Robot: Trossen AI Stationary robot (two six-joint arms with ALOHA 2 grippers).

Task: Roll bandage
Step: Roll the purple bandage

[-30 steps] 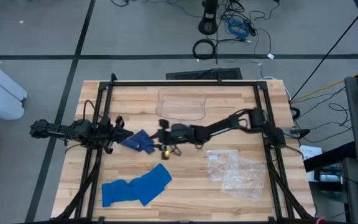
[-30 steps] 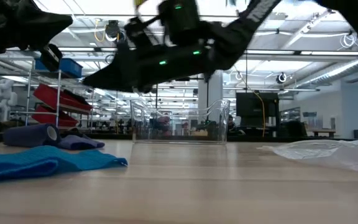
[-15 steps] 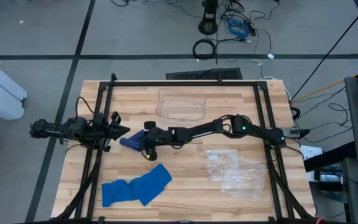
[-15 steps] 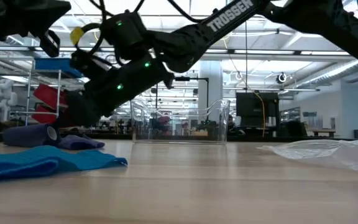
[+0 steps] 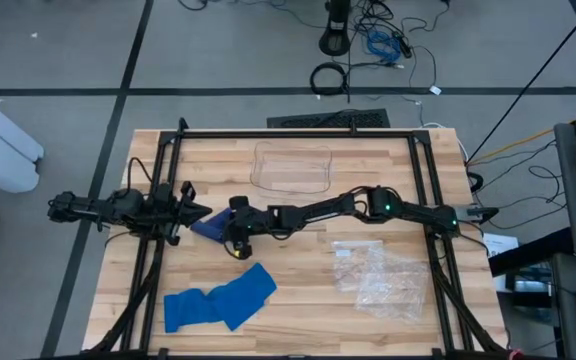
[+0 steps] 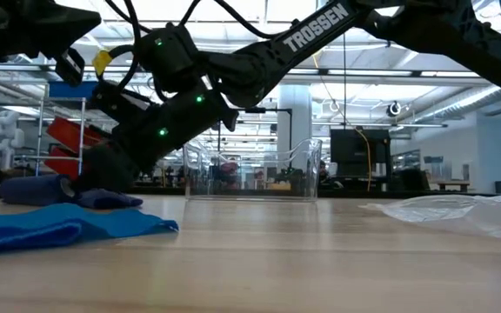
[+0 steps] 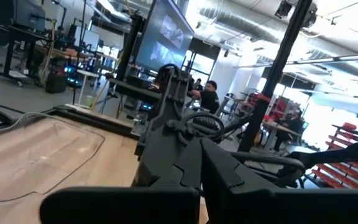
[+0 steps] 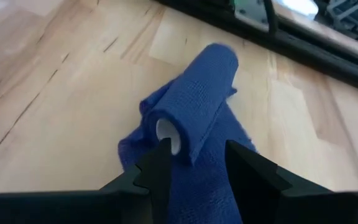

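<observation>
A dark blue bandage roll (image 8: 197, 93) with a white core lies on the wooden table left of centre (image 5: 208, 228), on top of its own loose tail. My right gripper (image 8: 194, 152) is open and reaches low across the table from the right. Its fingertips stand on either side of the roll's cored end (image 6: 103, 178). My left gripper (image 5: 200, 212) hovers just left of the roll, above the table. A lighter blue bandage (image 5: 220, 298) lies unrolled near the front edge. My right gripper's fingers come at the roll's white-cored end (image 8: 168, 134) slanting down from the table's right, one on each side of it. One fingertip (image 8: 160, 152) sits right at the core. I cannot tell whether it touches.
A clear plastic tray (image 5: 293, 185) stands at the far middle. A crumpled clear plastic bag (image 5: 380, 278) lies at the near right. The black frame's rails (image 5: 158, 250) run along both table sides. Bare wood lies between the tray and the bag.
My right gripper has gone toward the table's left edge and down, from beside the roll to its cored end. My left gripper has stayed just left of the roll.
</observation>
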